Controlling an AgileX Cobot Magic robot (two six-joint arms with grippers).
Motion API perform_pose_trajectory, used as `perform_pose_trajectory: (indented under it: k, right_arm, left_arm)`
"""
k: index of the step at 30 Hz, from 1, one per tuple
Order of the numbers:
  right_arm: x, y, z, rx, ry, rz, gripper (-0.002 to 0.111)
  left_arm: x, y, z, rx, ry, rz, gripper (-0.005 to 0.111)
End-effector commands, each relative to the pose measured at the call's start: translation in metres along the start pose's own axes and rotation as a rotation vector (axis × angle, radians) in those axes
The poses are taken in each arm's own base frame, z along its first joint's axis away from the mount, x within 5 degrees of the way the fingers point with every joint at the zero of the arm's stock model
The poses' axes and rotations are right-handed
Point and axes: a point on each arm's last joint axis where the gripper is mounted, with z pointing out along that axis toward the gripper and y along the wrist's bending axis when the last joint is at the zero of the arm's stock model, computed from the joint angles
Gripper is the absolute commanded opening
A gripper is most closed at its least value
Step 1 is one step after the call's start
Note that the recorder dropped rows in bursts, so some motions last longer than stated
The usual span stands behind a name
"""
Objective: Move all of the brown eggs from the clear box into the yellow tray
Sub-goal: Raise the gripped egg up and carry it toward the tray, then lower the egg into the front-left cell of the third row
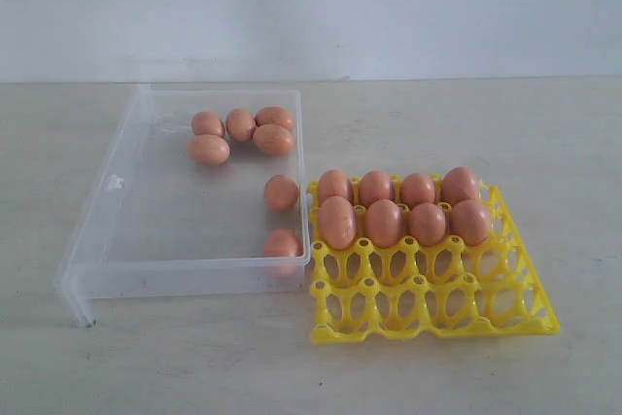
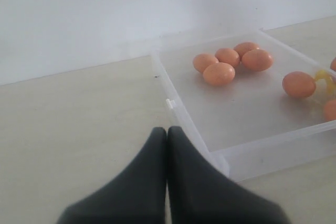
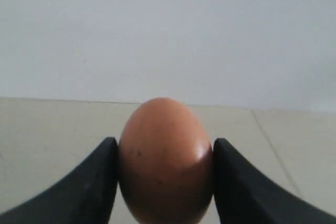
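The clear box [image 1: 185, 276] lies at the left of the exterior view. Inside it, several brown eggs [image 1: 240, 131] cluster at the back and two more [image 1: 281, 192] lie along its right wall. Touching that wall is the yellow tray [image 1: 428, 310], whose two back rows hold several eggs [image 1: 384, 223]. Neither gripper shows in the exterior view. My left gripper [image 2: 167, 129] is shut and empty, over the table just outside the box's corner [image 2: 220, 161]. My right gripper [image 3: 165, 141] is shut on one brown egg [image 3: 165, 171], held upright between the fingers [image 3: 102, 177].
The two front rows of tray cups [image 1: 389, 269] stand open. A pale tabletop [image 1: 505, 133] surrounds the box and tray, with a white wall [image 1: 311, 7] behind. The box's middle floor [image 1: 185, 211] is bare.
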Motion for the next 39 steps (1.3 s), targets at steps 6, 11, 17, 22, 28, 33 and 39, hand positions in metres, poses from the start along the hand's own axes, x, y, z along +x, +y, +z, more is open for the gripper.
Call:
perform_pose_trajectory:
  k: [6,11,17,22,28,33,39]
  right_arm:
    - [0.035,-0.034,0.041,-0.814,-0.285,0.837,0.000]
    - [0.061,-0.010,0.043,-0.938,-0.097,0.537,0.000]
    - [0.084,0.073,0.029,-1.127,0.013,0.273,0.000]
    - [0.097,0.153,-0.013,-1.400,0.090,0.105,0.000]
    - [0.129,0.200,-0.045,-1.334,0.144,-0.263,0.000]
    - [0.150,0.210,-0.037,-1.205,0.213,-0.419,0.000]
    - [0.173,0.210,-0.015,-1.073,0.307,-0.452,0.000]
  left_arm:
    - [-0.001,0.000,0.000,0.002,-0.016,-0.015,-0.004]
    - [-0.001,0.000,0.000,0.002,-0.016,-0.015,-0.004]
    - [-0.001,0.000,0.000,0.002,-0.016,-0.015,-0.004]
    - [-0.001,0.000,0.000,0.002,-0.016,-0.015,-0.004]
    - [-0.001,0.000,0.000,0.002,-0.016,-0.015,-0.004]
    - [-0.001,0.000,0.000,0.002,-0.016,-0.015,-0.004]
    - [-0.001,0.000,0.000,0.002,-0.016,-0.015,-0.004]
